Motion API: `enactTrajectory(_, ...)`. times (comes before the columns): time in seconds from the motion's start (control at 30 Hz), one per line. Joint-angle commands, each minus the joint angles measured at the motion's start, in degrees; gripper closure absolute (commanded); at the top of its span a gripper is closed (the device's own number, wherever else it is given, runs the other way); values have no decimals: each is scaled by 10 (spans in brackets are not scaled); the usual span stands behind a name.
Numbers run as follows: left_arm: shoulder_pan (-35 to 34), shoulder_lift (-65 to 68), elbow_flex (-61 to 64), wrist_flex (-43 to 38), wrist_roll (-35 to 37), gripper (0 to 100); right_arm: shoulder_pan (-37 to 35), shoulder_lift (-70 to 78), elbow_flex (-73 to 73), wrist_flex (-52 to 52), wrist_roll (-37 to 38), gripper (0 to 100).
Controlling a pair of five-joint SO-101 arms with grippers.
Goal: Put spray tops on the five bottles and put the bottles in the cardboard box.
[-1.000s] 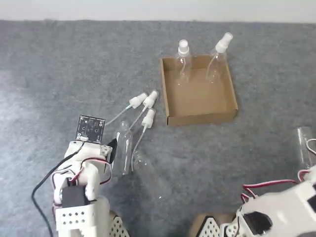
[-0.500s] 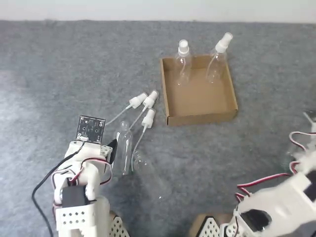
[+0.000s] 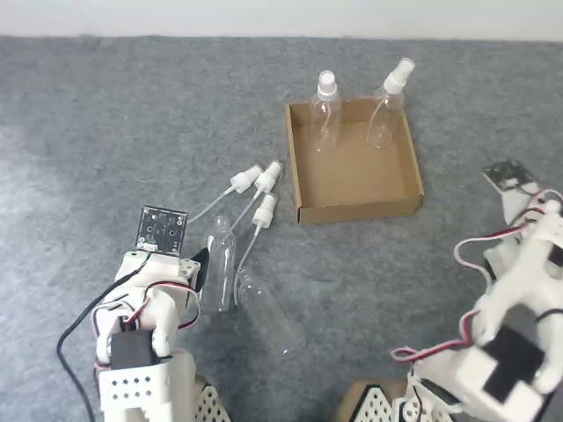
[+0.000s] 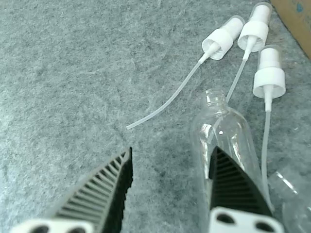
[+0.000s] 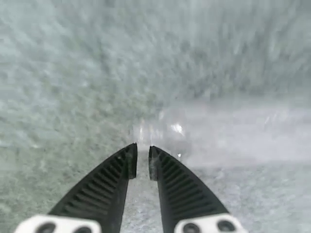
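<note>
The cardboard box (image 3: pixel 352 209) holds two upright clear bottles with spray tops (image 3: pixel 326 114) (image 3: pixel 387 105). Three loose spray tops (image 3: pixel 246 179) (image 3: pixel 269 176) (image 3: pixel 264 211) lie left of the box. Below them lie two open bottles (image 3: pixel 220 264) (image 3: pixel 268 315). My left gripper (image 4: pixel 170 160) is open beside the nearer bottle (image 4: pixel 221 124); one finger overlaps it and bare carpet lies between the fingers. My right gripper (image 5: pixel 142 147) is shut, and a blurred clear bottle (image 5: pixel 218 131) lies on the carpet just past its tips.
Grey carpet covers the whole table. The right arm (image 3: pixel 519 281) stands tall at the right edge, below and right of the box. A box corner (image 4: pixel 299 14) sits beyond the spray tops (image 4: pixel 255 29). Open carpet spreads to the left and far side.
The right arm has risen from the bottom right corner and swung toward the box, covering the bottle that lay at the right edge. The left arm has not moved.
</note>
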State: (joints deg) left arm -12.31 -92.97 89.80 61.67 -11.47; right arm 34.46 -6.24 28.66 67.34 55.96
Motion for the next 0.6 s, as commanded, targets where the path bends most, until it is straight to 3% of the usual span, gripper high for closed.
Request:
enactTrajectory(0.0, -3, -6, -4, -18, -4, 760, -36, -106, -5, -5, 9, 992)
enactTrajectory(0.1, -3, -6, -4, -18, -4, 760, -40, -153, -28, 11, 72, 992)
enactTrajectory(0.17, -3, -6, -4, -18, -4, 760, -30, -167, -43, 33, 158, 990)
enactTrajectory(0.37, -3, -6, -4, -18, -4, 760, 45, -154, -83, 77, 362, 873)
enactTrajectory(0.57, -3, -6, -4, -18, -4, 760, 168, -146, -61, 76, 661, 825)
